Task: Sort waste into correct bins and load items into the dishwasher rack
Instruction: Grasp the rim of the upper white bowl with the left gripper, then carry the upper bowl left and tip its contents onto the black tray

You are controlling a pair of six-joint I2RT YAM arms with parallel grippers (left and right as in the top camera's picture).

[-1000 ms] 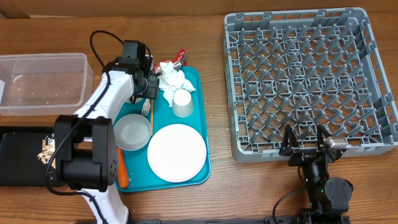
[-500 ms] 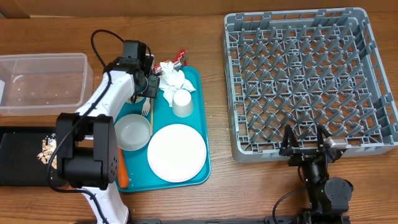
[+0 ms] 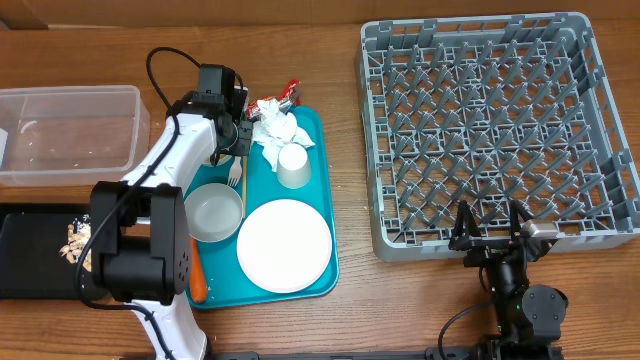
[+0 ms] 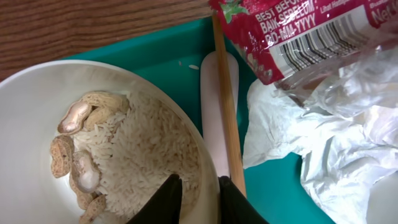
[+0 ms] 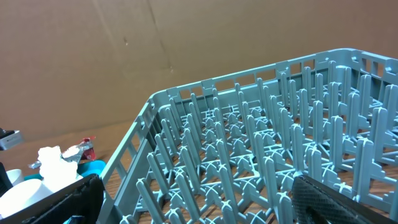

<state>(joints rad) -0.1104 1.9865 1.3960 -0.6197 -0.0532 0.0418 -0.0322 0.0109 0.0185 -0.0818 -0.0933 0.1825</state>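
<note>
the left pincer sits at the bottom centre of the left wrist view. it is pinching the rim of a white bowl, one finger inside and the other outside. rice and nuts fill the bowl's right half. the bowl stands on the teal tray, with a thin wooden stick lying just beside it. to the right lies the napkin, and the red wrapper lies on the napkin's upper edge.

from overhead, the left pincer is at the upper left corner of the teal tray, and the arm hides the bowl it grips. the napkin and wrapper are at the tray's top edge. the cup is just below them. the fork is near the second bowl, and the plate is at the lower right. the carrot lies along the tray's left edge.

the clear tub is at the far left of the table. the black tray is below it and holds a few pale scraps. the rack fills the upper right.

the right pincer is spread wide and holds nothing. it is over the rack's lower edge, and its wrist view looks across the rack.
</note>
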